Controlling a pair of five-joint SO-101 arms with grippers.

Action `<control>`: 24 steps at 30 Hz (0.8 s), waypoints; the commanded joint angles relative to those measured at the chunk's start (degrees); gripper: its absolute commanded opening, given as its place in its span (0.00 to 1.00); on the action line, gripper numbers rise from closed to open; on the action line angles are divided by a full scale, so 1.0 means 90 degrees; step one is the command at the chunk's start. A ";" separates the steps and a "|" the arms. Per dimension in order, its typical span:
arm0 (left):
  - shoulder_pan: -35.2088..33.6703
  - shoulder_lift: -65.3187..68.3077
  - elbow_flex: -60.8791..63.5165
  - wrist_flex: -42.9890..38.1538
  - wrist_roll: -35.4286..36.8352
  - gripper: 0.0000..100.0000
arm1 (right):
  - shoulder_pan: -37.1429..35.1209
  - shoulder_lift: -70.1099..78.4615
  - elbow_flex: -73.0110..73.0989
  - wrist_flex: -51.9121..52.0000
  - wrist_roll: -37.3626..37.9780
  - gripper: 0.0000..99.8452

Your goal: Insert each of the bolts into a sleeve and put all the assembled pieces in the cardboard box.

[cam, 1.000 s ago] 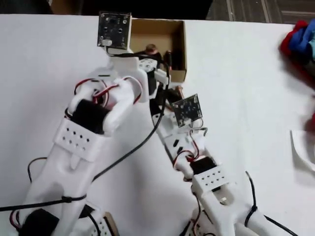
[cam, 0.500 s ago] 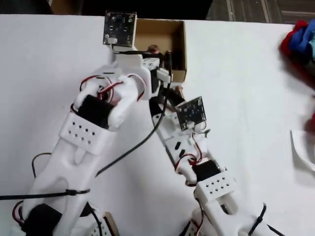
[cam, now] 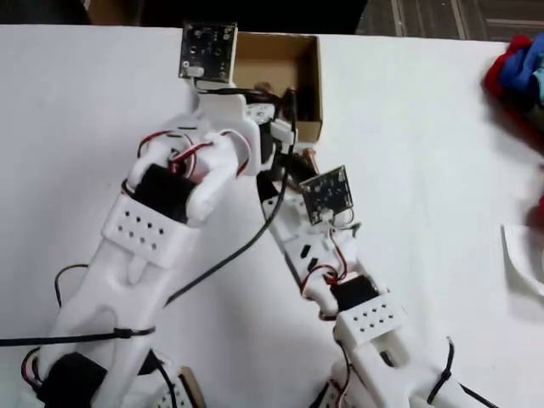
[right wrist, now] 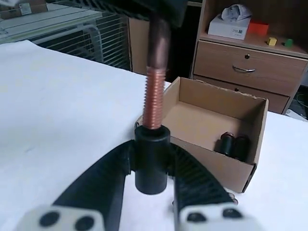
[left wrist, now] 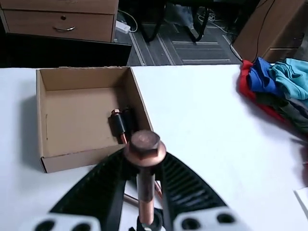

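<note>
2 white arms meet just in front of the cardboard box [cam: 285,58], which sits at the far edge of the white table [cam: 425,127]. The left arm [cam: 161,221] slants up from the near left, its wrist over the box's front wall. The right arm [cam: 340,280] slants in from the near right, its wrist just beside the other. Bright cloth [cam: 514,64] lies well apart at the right edge

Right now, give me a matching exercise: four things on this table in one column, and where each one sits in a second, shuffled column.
Things
1. copper bolt
2. black sleeve
3. assembled piece
4. pile of cloth

Places
A. inside the cardboard box
B. between the fingers of the right gripper
C. on the table, apart from both arms
D. between the fingers of the left gripper

Pairs: 1-D, 2-B, 3-A, 4-C
</note>
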 commanded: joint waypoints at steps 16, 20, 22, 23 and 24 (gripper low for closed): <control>0.0059 -0.0059 0.0708 -0.0264 0.0049 0.03 | 0.0190 0.0220 -0.0713 -0.0396 -0.0049 0.02; 0.0068 -0.0029 0.0767 -0.0274 0.0049 0.03 | 0.0376 0.0220 -0.0772 -0.0396 -0.0049 0.02; 0.0078 -0.0020 0.0767 -0.0254 0.0039 0.03 | 0.0415 0.0220 -0.0791 -0.0396 -0.0049 0.02; 0.0078 -0.0020 0.0767 -0.0254 0.0039 0.03 | 0.0425 0.0220 -0.0791 -0.0396 -0.0049 0.02; 0.0078 -0.0020 0.0767 -0.0254 0.0039 0.03 | 0.0425 0.0220 -0.0791 -0.0396 -0.0049 0.02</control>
